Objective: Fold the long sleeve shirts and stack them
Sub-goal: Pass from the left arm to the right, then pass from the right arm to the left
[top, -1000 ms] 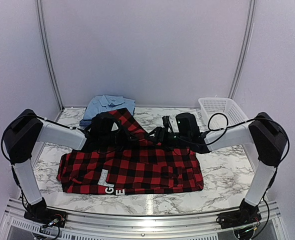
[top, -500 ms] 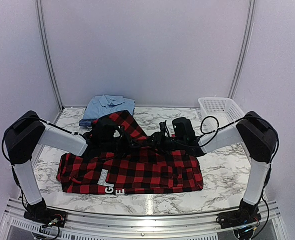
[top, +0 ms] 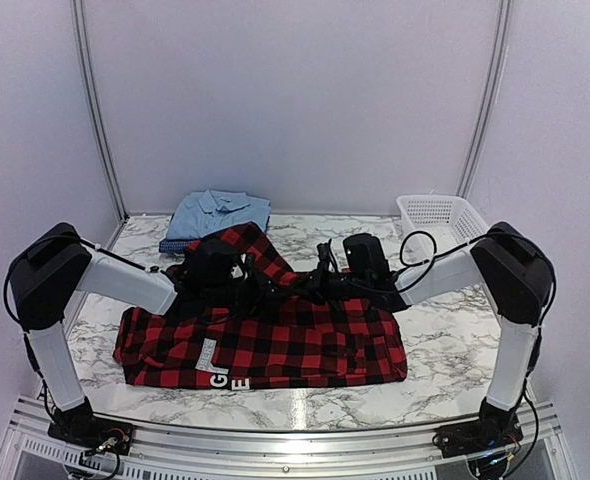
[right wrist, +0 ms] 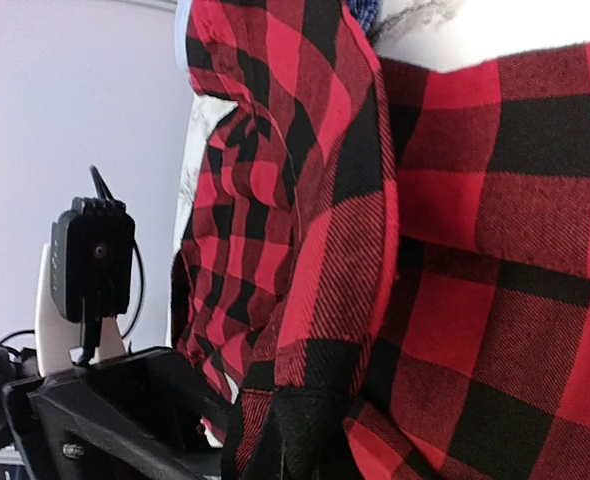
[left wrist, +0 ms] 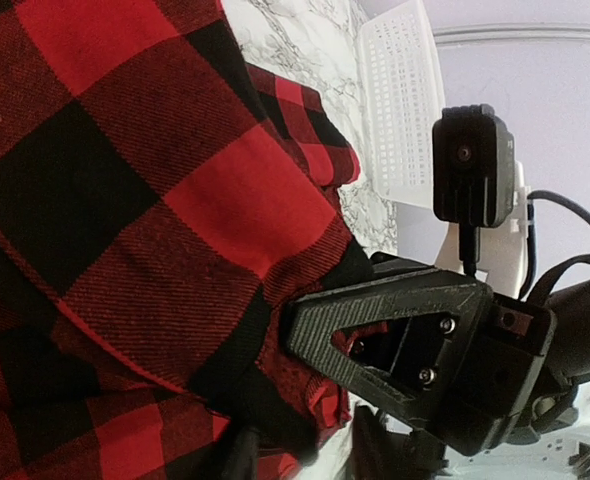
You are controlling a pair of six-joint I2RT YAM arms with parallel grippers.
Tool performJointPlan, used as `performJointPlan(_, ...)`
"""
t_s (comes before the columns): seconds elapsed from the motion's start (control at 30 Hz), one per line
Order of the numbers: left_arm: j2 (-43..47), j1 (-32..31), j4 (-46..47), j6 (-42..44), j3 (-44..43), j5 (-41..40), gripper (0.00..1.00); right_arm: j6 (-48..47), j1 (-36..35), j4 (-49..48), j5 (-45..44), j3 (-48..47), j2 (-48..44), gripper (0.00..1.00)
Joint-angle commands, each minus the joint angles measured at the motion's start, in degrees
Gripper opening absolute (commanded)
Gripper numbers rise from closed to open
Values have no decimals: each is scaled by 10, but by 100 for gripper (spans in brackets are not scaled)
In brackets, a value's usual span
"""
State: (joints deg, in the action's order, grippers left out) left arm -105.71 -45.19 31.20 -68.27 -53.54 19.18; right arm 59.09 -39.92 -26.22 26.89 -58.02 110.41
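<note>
From above: finds the right gripper (top: 322,272) drawn leftward since a second ago, nearly meeting the left gripper (top: 247,281), above the plaid shirt (top: 285,345) spread on the table (top: 450,345). At left wrist: releases raised plaid cloth. At right wrist: clamps the sleeve edge; points to a sleeve fold closing inward.

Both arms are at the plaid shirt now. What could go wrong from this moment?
The left gripper and right gripper are very close over the plaid shirt, so they might collide. The right gripper pinches only a bunched edge, which may slip. The sleeve ends beside the light blue shirt and could drag it.
</note>
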Motion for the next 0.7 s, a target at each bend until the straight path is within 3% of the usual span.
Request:
performJointPlan(0.0, 42, 0, 13, 38, 25, -4, 43, -64, 7, 86, -25, -23, -32, 0)
performJointPlan(0.27, 160, 74, -61, 64, 109, -60, 51, -221, 16, 299, -90, -26, -141, 0)
performJointPlan(0.37, 183, 113, -84, 66, 129, -75, 55, -254, 16, 339, -96, -20, -186, 0)
performJointPlan(0.67, 111, 185, -96, -1, 105, -100, 69, -280, 15, 410, -74, -93, -262, 0)
